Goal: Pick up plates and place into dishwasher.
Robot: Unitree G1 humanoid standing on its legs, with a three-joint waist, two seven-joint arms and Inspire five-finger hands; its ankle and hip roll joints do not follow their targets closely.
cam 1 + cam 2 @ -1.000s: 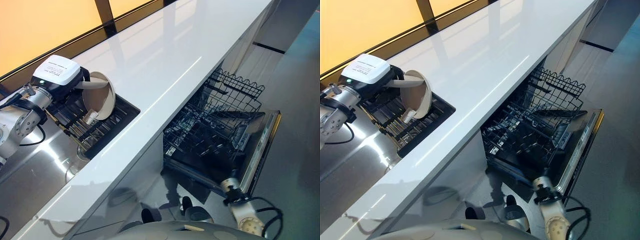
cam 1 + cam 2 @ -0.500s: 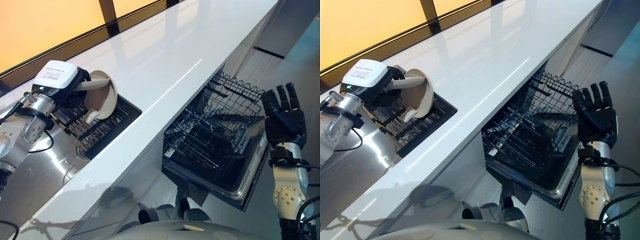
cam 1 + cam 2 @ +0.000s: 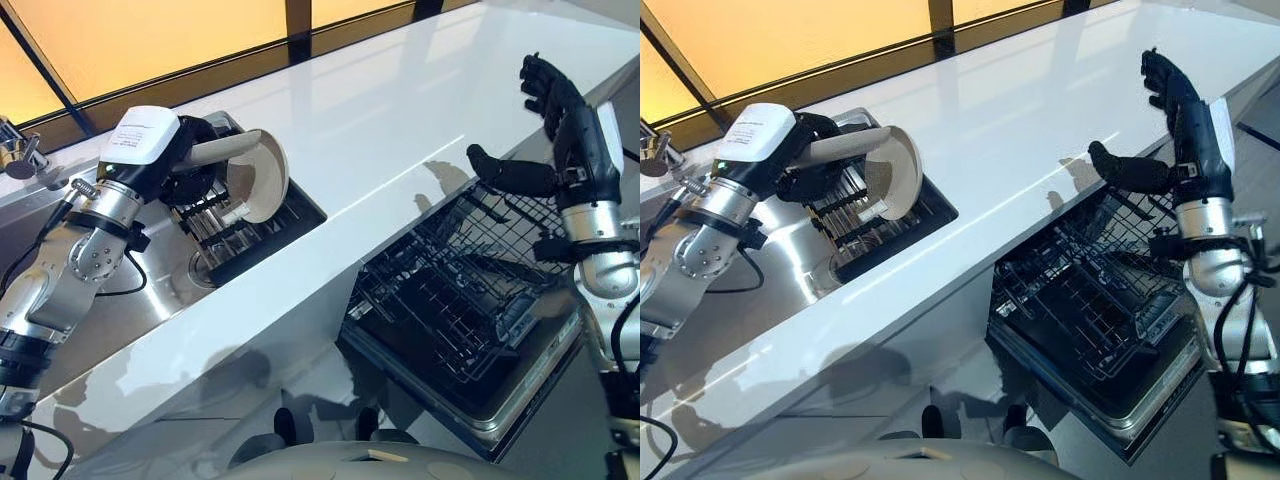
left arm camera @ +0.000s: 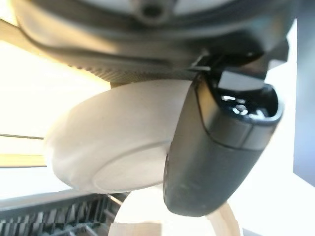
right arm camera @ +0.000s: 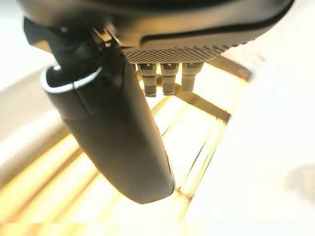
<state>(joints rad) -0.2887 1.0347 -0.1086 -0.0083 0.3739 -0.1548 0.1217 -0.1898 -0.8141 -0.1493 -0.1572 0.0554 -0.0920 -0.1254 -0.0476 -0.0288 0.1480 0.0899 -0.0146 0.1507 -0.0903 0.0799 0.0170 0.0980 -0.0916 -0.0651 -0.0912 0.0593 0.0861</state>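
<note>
Above sink rack [image 3: 240, 230], left robot hand [image 3: 195, 165] gripping plate [image 3: 258, 178]

Both arms are silver-grey metal with round joint housings that carry small screws, and each one ends in a dark hand. The left hand [image 3: 190, 160] has a white box-shaped cover with a printed label on its back, and its thumb looks like a thick, glossy black shell. The right hand [image 3: 1180, 130] has black fingers, a white plate along the back of the palm and a ribbed metal cuff at the wrist.
</note>
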